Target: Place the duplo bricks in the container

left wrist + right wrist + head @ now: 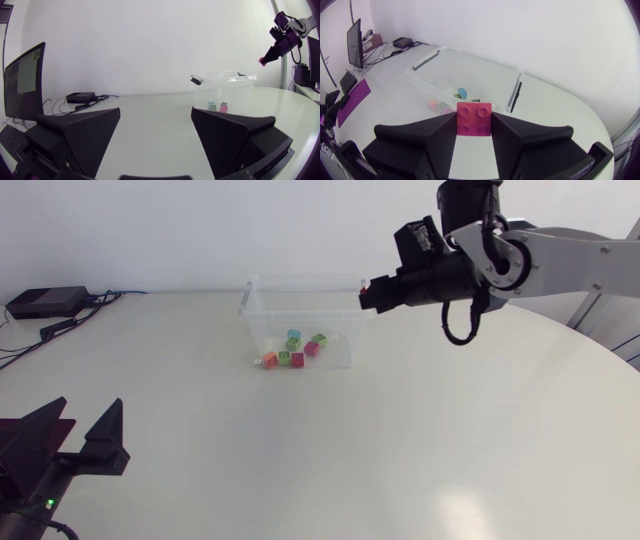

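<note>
A clear plastic container (258, 320) stands at the far middle of the table, with several small coloured duplo bricks (294, 350) on its floor. My right gripper (368, 293) hovers just above the container's right rim, shut on a magenta brick (474, 119) with four studs showing between its fingers. From the left wrist view the same brick (261, 60) hangs high beside the container (235, 87). My left gripper (88, 415) rests near the table's front left corner, open and empty, far from the container.
A black box with cables (45, 302) lies at the table's far left edge. Bare white tabletop (350, 450) stretches between my left gripper and the container.
</note>
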Controlling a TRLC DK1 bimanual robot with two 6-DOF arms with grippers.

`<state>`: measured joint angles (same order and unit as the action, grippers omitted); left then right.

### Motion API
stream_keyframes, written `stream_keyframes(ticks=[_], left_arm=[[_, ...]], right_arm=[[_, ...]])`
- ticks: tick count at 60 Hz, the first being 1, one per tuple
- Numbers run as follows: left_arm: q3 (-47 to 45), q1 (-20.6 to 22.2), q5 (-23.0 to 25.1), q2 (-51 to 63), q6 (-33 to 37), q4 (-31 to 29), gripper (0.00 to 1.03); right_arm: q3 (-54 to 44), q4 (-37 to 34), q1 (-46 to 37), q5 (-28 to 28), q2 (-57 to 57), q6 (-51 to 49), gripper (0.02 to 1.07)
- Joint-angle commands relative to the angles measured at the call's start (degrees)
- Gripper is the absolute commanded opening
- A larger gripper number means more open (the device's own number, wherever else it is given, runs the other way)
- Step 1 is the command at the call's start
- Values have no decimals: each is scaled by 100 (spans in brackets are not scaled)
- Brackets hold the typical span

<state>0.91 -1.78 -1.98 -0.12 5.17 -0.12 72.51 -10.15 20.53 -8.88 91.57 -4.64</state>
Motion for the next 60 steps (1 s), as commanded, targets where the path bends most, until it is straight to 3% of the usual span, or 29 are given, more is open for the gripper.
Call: stream_keyframes(ticks=[1,30,34,37,38,49,60], left_arm=[[-91,-42,-39,-58,98,21,99],[-91,-42,-39,-58,98,21,99],[-91,-42,-39,-58,98,21,99],[-91,-42,-39,-58,98,21,99],[-91,-42,-39,-58,98,21,99],[-91,-42,-39,-58,98,21,99],[-91,-42,-39,-58,98,21,99]], right_arm=[[255,233,65,-61,309,104,41],[2092,426,416,-193,2049,315,42],[2188,426,469,-140,2111,315,58],[2188,418,504,-140,2119,306,96],[2180,418,513,-140,2119,306,102],[2074,119,451,247,1873,254,102],[1213,233,117,247,819,104,102]])
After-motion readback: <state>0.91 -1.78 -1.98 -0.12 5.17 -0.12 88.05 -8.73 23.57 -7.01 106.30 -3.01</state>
